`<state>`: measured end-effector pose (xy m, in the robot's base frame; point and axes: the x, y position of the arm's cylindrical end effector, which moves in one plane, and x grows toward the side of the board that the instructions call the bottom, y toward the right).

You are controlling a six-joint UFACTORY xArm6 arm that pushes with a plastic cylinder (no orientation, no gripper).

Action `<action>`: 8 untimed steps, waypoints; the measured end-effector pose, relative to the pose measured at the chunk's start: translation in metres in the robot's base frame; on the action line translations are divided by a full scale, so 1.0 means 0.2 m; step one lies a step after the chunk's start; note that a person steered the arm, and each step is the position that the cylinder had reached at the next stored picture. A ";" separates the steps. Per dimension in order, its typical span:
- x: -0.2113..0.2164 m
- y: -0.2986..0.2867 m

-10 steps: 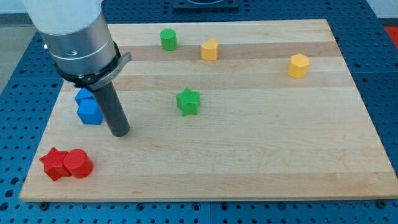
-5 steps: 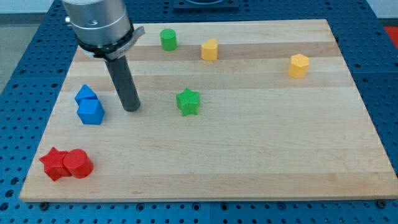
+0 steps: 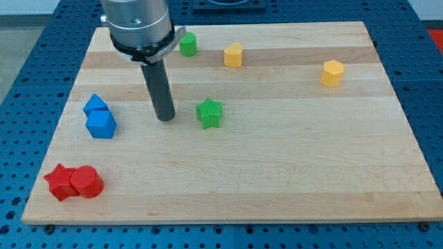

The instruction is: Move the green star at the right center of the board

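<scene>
A green star (image 3: 209,113) lies near the middle of the wooden board (image 3: 291,159). My tip (image 3: 165,118) rests on the board just to the view's left of the star, with a small gap between them. The dark rod rises from the tip to the grey arm body at the view's top. A green cylinder (image 3: 187,44) stands near the board's top edge, partly behind the arm.
Two yellow blocks sit toward the view's top: one (image 3: 234,54) near the green cylinder, one (image 3: 333,72) at the right. Two blue blocks (image 3: 100,119) sit at the left. A red star (image 3: 59,182) and a red cylinder (image 3: 86,182) sit at the bottom left.
My tip has slid from beside the blue blocks to the view's right and slightly up, closing on the green star. No block has moved.
</scene>
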<state>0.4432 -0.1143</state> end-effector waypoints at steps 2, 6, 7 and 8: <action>0.00 0.10; 0.02 1.28; 0.02 1.42; 0.02 1.36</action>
